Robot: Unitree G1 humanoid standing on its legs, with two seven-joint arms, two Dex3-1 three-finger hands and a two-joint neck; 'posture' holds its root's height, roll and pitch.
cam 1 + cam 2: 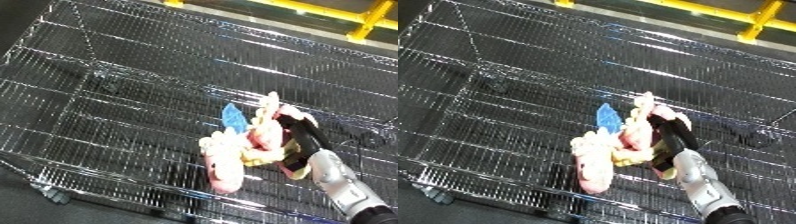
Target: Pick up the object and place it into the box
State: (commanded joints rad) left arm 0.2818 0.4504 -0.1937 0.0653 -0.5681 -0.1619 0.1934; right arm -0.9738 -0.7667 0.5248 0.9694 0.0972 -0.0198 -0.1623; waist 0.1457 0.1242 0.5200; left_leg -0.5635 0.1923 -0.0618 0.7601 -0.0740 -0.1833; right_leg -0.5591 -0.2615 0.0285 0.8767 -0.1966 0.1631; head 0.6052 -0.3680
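Wire mesh (133,100) fills nearly the whole frame, a grid of thin metal bars running from the upper left down to the lower right, with a heavier frame bar along its lower edge. Above it, right of centre and low in the frame, hangs the toy (238,150), a soft pink and cream plush thing with a small blue patch at its upper left. Its pink end points down toward the lower edge, and a pale tip sticks up at its top.

The right hand (300,134) comes in from the lower right corner on a white and silver forearm (351,187). The black fingers are curled over the toy's right side and grasp it, with the plush bunched against the palm. The toy looks to be held in the air above the mesh.

Yellow rails (355,12) cross the upper right corner beyond the mesh. The left hand shows in neither view. No separate bin can be made out apart from the mesh itself.
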